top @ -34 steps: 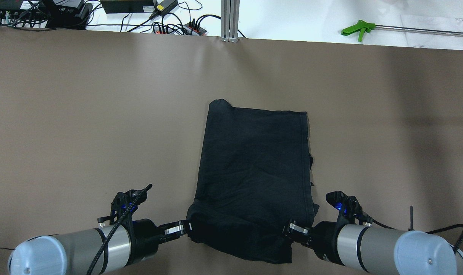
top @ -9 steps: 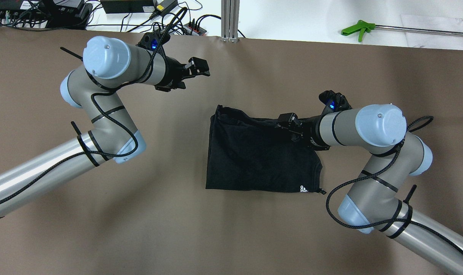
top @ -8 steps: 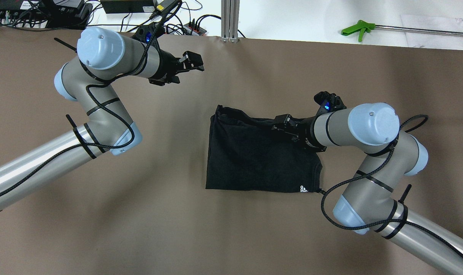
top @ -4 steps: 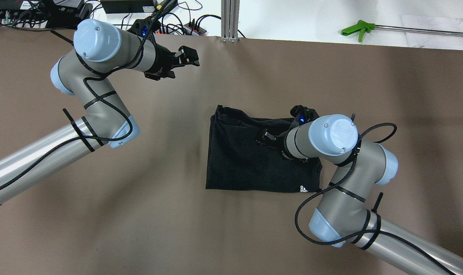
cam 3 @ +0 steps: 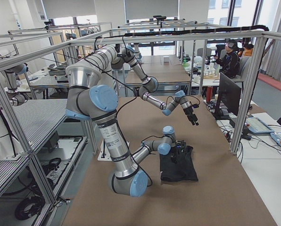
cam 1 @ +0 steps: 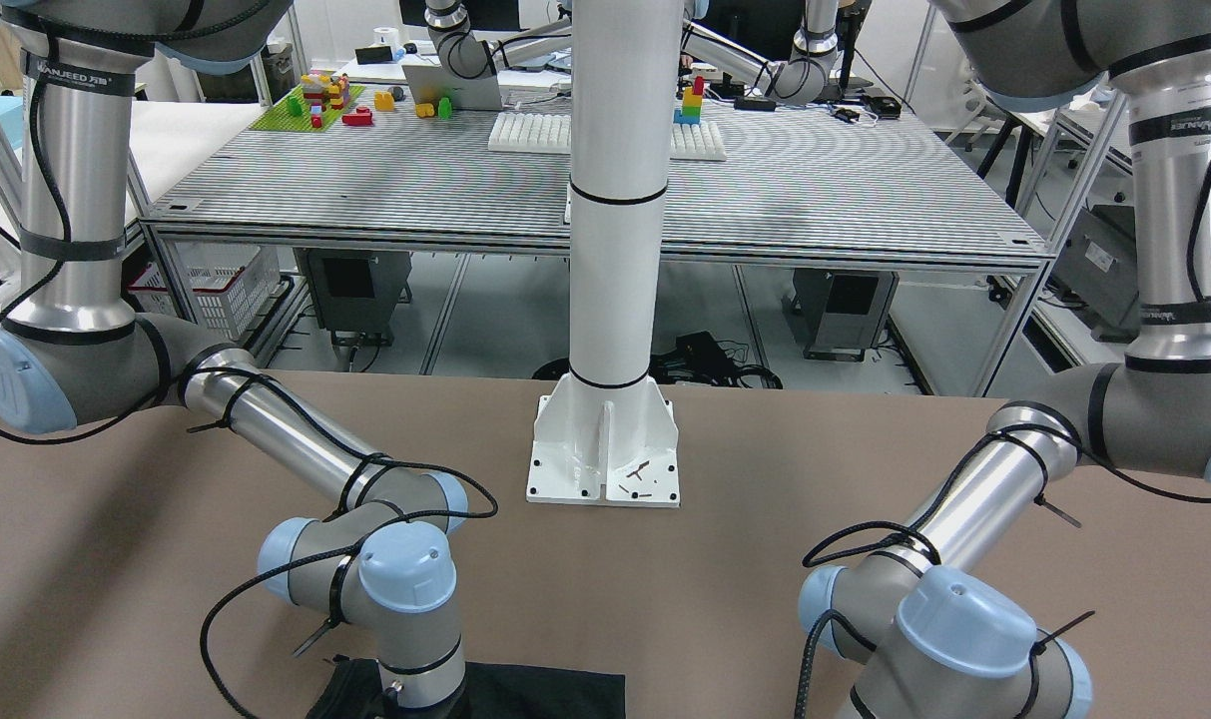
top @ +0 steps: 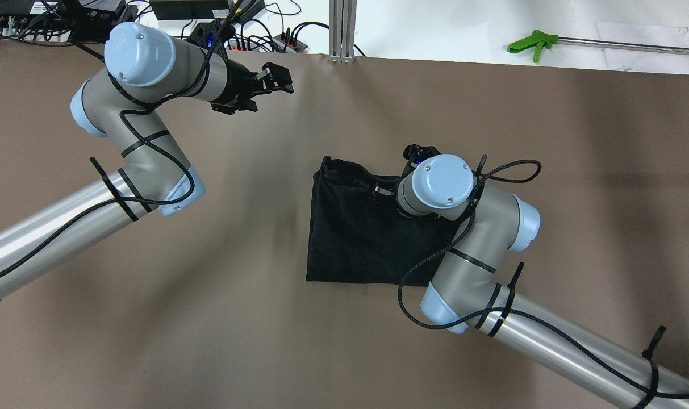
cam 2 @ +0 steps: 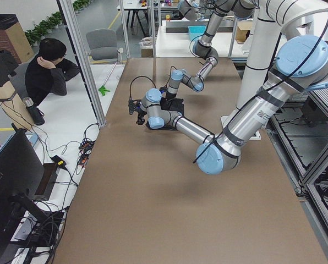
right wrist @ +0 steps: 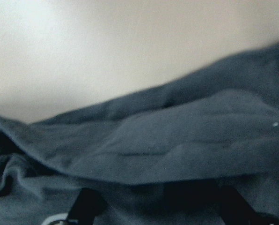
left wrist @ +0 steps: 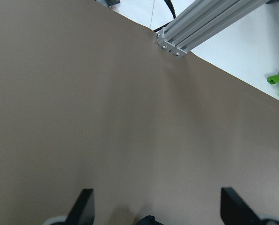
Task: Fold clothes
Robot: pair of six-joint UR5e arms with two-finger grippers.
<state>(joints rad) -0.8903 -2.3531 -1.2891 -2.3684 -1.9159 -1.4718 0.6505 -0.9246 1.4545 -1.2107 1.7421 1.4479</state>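
The clothes (top: pixel 350 244) are one black garment lying folded in a squarish shape at the middle of the brown table, with bunched folds along the far edge. My right gripper (top: pixel 378 192) hovers over the garment's far part, mostly hidden under its own wrist. In the right wrist view its fingers (right wrist: pixel 88 206) stand wide apart just above the rumpled fabric (right wrist: pixel 186 140), holding nothing. My left gripper (top: pixel 287 81) is far off at the back left of the table. It is open and empty over bare table (left wrist: pixel 130 117).
A green-handled tool (top: pixel 534 42) and an aluminium post (top: pixel 342 28) lie beyond the table's far edge, with cables and power strips (top: pixel 264 37) at the back left. A white pedestal base (cam 1: pixel 605 454) stands on the robot's side. A seated person (cam 2: pixel 48 74) is off the table.
Four seconds ago both grippers held the long garment's near edge; it now lies folded in half. Over the last second the right arm swung left over the garment, and the left gripper drifted back-left.
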